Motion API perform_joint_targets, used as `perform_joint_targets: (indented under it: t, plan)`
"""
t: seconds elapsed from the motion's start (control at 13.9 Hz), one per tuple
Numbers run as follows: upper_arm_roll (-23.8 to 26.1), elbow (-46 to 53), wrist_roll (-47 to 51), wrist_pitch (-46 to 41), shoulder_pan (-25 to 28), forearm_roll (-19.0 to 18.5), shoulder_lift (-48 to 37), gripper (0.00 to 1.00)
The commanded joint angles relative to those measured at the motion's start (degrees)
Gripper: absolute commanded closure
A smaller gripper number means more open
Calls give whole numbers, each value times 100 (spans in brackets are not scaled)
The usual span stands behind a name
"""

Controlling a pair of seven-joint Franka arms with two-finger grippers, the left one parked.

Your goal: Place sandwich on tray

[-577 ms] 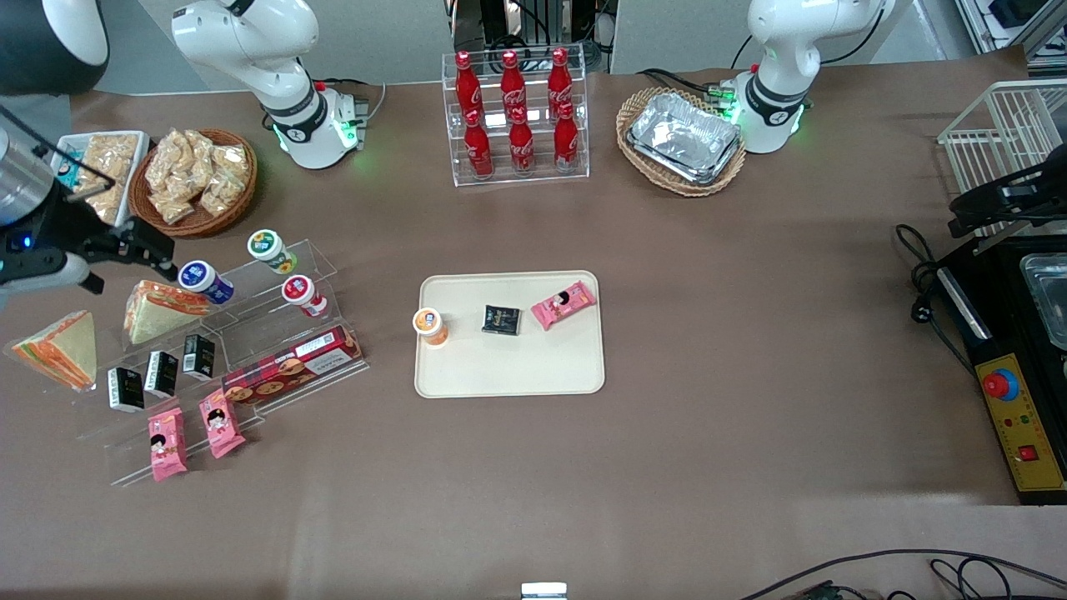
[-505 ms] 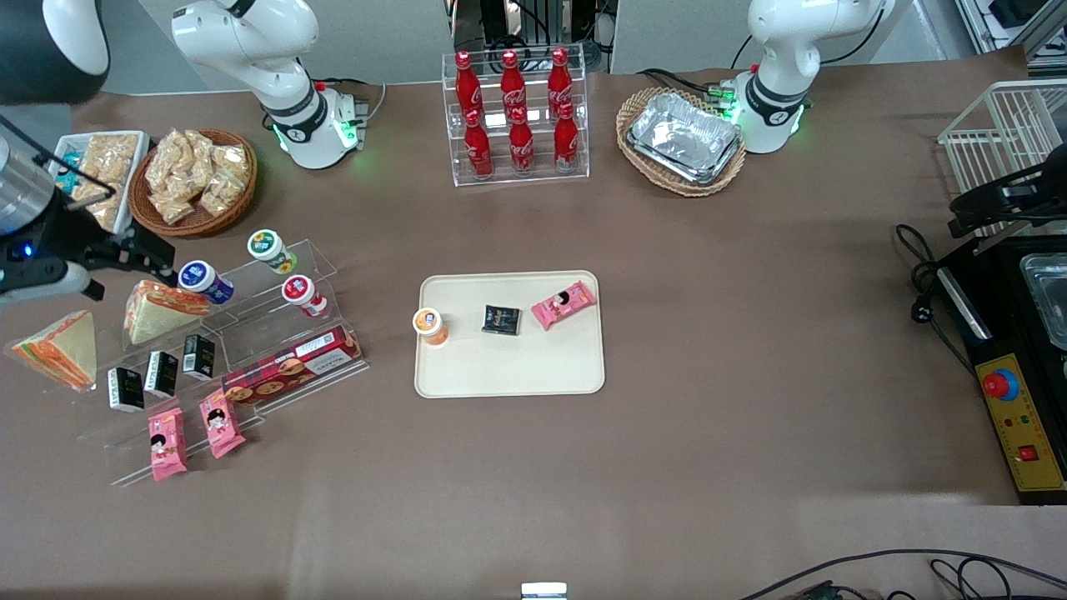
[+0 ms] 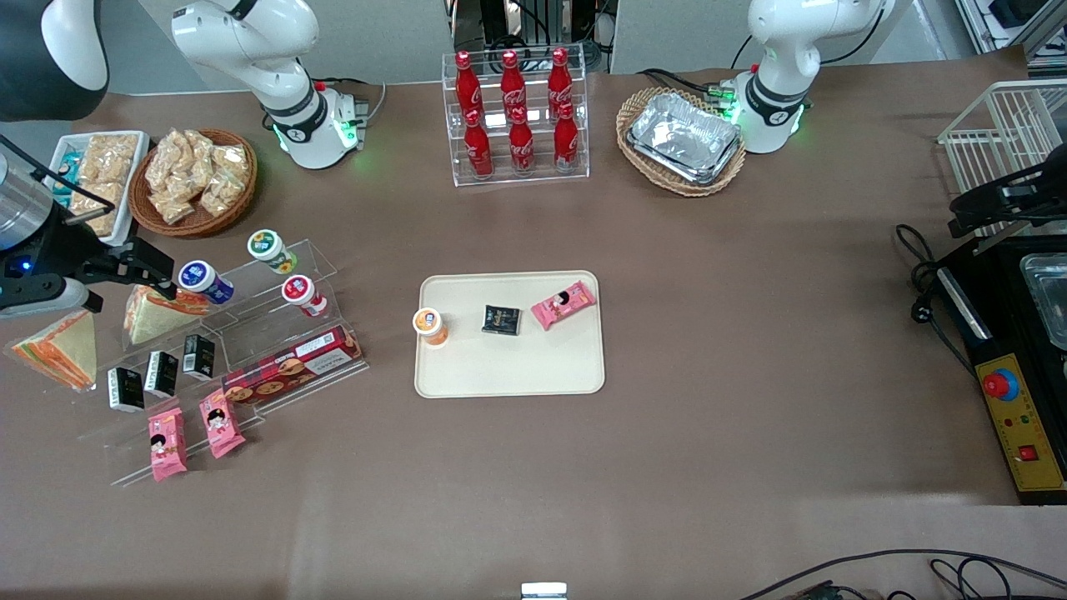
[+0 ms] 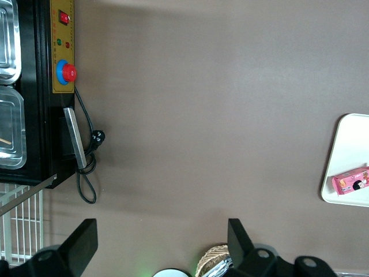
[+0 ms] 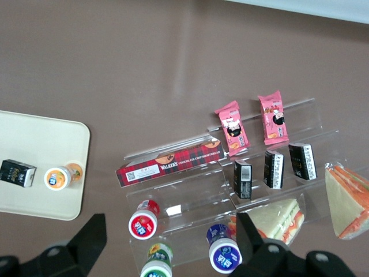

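Observation:
Two wrapped triangular sandwiches lie toward the working arm's end of the table. One sandwich [image 3: 154,312] [image 5: 278,217] rests on the clear acrylic stand [image 3: 250,321]. The other sandwich [image 3: 60,348] [image 5: 347,199] lies on the table beside the stand. My gripper [image 3: 129,292] [image 5: 170,226] hovers open over the stand, above the nearer-in sandwich and a blue-lidded cup [image 3: 202,280] [image 5: 223,254], with nothing between its fingers. The cream tray [image 3: 508,371] [image 5: 34,199] sits mid-table and holds an orange cup [image 3: 430,325], a black packet [image 3: 501,320] and a pink snack pack [image 3: 563,304].
The stand also carries green-lidded [image 3: 271,250] and red-lidded [image 3: 303,294] cups, black cartons [image 3: 161,372], a red biscuit box [image 3: 292,364] and pink packs [image 3: 167,443]. A snack basket [image 3: 193,182], a white dish [image 3: 98,179], a cola rack [image 3: 515,117] and foil trays [image 3: 683,137] stand farther back.
My gripper has shifted slightly nearer the front camera, over the sandwich on the stand. Its fingers stay open. Nothing else has moved.

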Motion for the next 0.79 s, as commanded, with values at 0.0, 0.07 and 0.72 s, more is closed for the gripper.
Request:
perform_joint_targets:
  t: [0.0, 0.07, 0.72]
  plan:
    - [-31, -16, -26, -156, -94, -58, 86, 0]
    - [-40, -7, -69, -199, -216, -58, 95, 0]
    - [-1146, 19, -3449, 28, -1473, 417, 191, 0]
